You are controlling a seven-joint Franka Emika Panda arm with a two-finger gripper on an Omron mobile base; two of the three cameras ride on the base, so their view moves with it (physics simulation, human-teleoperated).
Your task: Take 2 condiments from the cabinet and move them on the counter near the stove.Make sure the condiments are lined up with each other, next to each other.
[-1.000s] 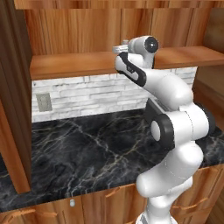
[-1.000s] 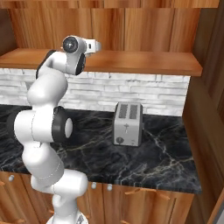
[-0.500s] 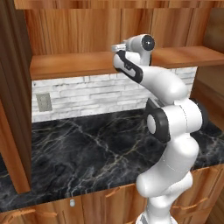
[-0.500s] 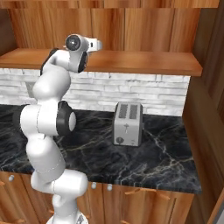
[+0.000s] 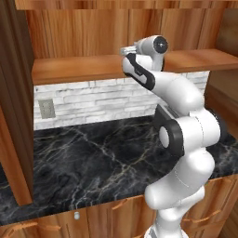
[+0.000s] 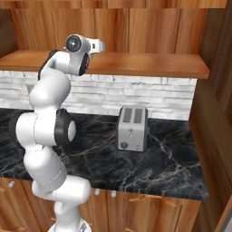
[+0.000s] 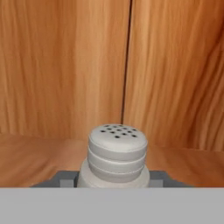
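The reddish-brown wooden wall cabinet (image 5: 93, 69) spans the wall above the black marble counter with pale veins (image 5: 93, 158), where a small silver toaster (image 6: 132, 128) stands near the white brick backsplash (image 6: 136, 97). My white arm reaches up to the plank shelf, and my claw (image 7: 114, 177) sits there at shelf level, clenched on the slim grey-white shaker with a rounded, perforated cap (image 7: 117, 155), which stands upright on the shelf against the panelled back; my dark fingertips (image 7: 65, 178) press either side of its upper body (just below the cap, which I judge a steady hold). To do this well, I should lift it straight a little, keep it upright, then draw back clear of the shelf edge before lowering toward the counter.
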